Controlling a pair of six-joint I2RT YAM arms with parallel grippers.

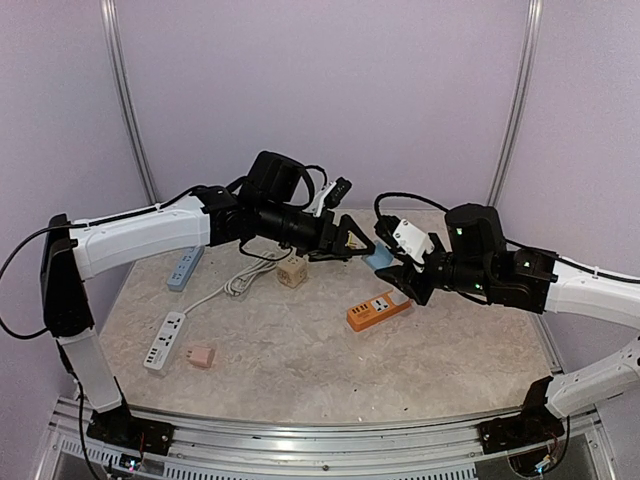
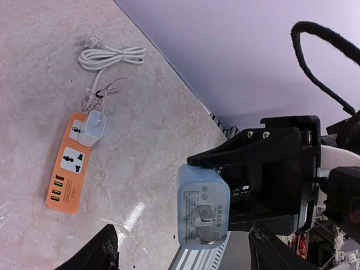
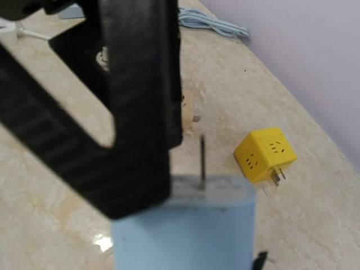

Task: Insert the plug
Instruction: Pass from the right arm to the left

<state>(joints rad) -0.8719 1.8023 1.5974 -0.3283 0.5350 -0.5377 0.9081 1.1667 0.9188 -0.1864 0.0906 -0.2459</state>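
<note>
Blue plug [image 2: 202, 214] — held above the desk [image 1: 300, 370] at the middle of the overhead frame, clamped in the right pincer [image 1: 398, 268], prongs turned toward the left arm. The left pincer [image 1: 358, 244] faces it, jaws wide and holding nothing, with one finger on each side of the plug. The orange power strip [image 1: 378, 311] lies flat just below the pair — one socket is taken by a white charger [image 2: 93, 128], the next is free. Bare desk lies round the strip, except for a coiled white cord at one end.
</note>
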